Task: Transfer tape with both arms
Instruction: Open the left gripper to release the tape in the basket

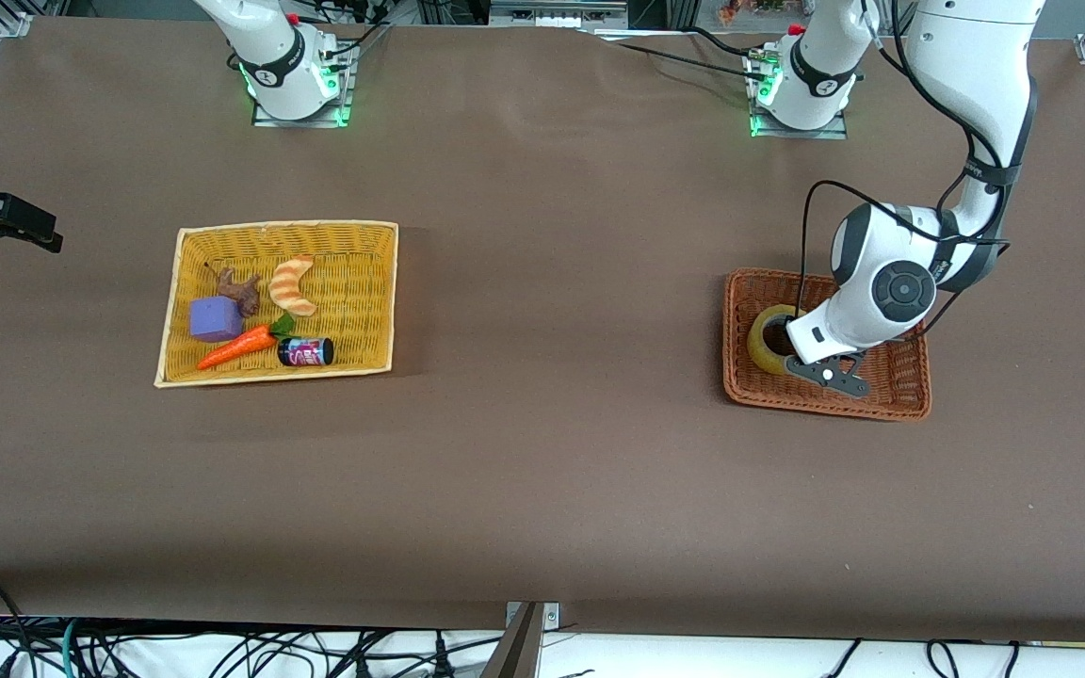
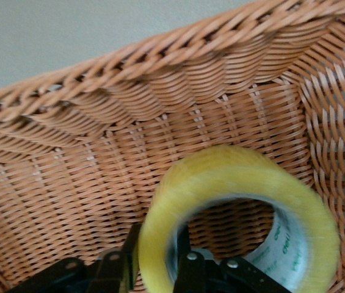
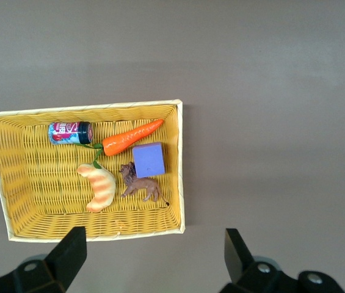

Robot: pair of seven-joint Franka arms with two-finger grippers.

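The tape (image 1: 767,341) is a yellowish ring that lies flat inside the brown wicker basket (image 1: 891,397) toward the left arm's end of the table. My left gripper (image 1: 790,352) reaches down into that basket, mostly hidden under its own wrist. In the left wrist view the left gripper (image 2: 157,261) is partly open at the tape (image 2: 221,177), one finger inside the ring and one outside, with the basket wall (image 2: 160,79) around it. My right gripper (image 3: 154,244) is open and empty, high above the table beside the yellow basket (image 3: 181,183). It is at the left edge of the front view.
The yellow basket (image 1: 382,282) toward the right arm's end holds a striped toy croissant (image 1: 292,284), a purple block (image 1: 215,318), a toy carrot (image 1: 236,347), a small bottle (image 1: 307,352) and a brown toy animal (image 1: 239,290).
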